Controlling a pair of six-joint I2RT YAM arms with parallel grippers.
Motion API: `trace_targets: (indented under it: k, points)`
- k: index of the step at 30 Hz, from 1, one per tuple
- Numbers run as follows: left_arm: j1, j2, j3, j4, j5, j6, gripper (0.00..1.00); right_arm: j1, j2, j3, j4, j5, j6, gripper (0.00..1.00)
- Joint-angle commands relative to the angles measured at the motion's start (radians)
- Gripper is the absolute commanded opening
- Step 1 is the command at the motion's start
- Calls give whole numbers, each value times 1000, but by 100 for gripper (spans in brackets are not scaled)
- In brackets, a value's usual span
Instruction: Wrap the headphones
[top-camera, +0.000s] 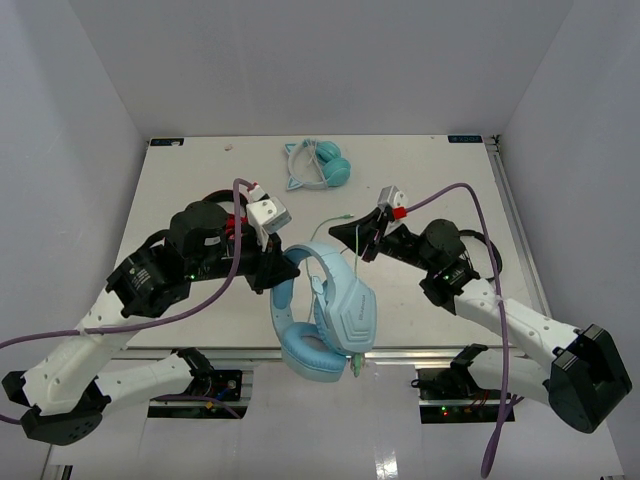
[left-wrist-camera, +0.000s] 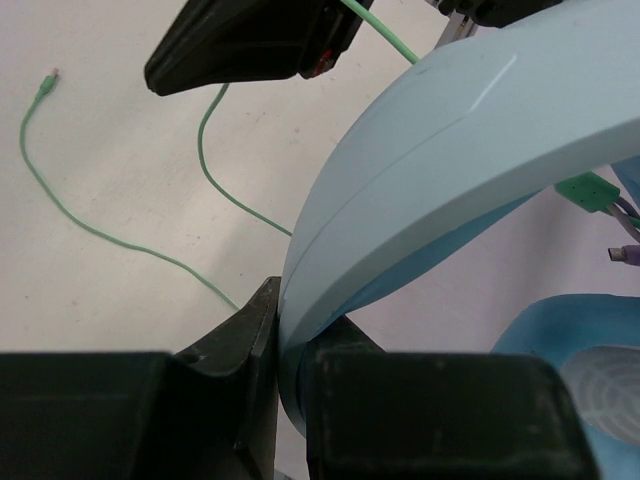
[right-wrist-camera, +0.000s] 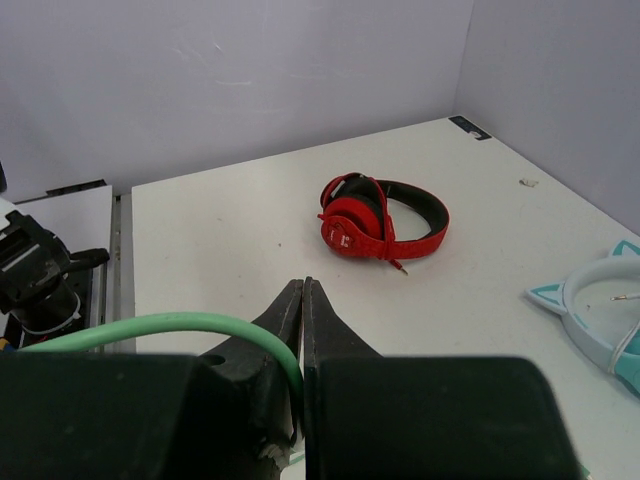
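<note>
The light-blue headphones hang over the table's near edge, held up by the headband. My left gripper is shut on that wide headband, which is squeezed between its black fingers. The thin pale-green cable trails loosely across the table, its plug end lying free. My right gripper is shut on the cable, which curves in from the left and passes between the closed jaws. One padded cup shows at the lower right of the left wrist view.
A teal pair with a white cat-ear band lies at the back centre, also seen at the right wrist view's right edge as the teal pair. A red-and-black pair lies on the table, mostly hidden under my left arm in the top view.
</note>
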Motion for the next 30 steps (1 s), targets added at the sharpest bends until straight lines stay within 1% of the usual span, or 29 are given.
trace_targets:
  k: [1,6,9,11,12,15,17,20,25,30]
  points:
    - [-1,-3,-25,104,199,-20,0,-7,47,71,-37,-8,-3,8]
    - [-2,8,-86,140,266,-16,0,-7,104,134,-81,-2,-10,8]
    - [-2,22,-144,141,241,2,0,-7,127,201,-139,-5,-24,8]
    - [-1,38,-167,139,197,11,0,-7,135,238,-214,-10,-48,8]
    - [-1,47,-181,135,170,15,0,-7,139,264,-259,-14,-63,8]
    - [-2,102,-197,108,1,19,0,-7,152,332,-393,2,-103,8]
    - [-1,133,-198,86,-104,9,0,-7,157,394,-536,53,-140,8]
    - [-1,190,-201,76,-280,-7,0,-6,155,456,-673,137,-181,8]
    - [-2,260,-208,76,-432,-18,0,-5,138,505,-849,155,-217,8]
    - [-2,316,-218,73,-551,-51,0,0,112,536,-918,153,-215,8]
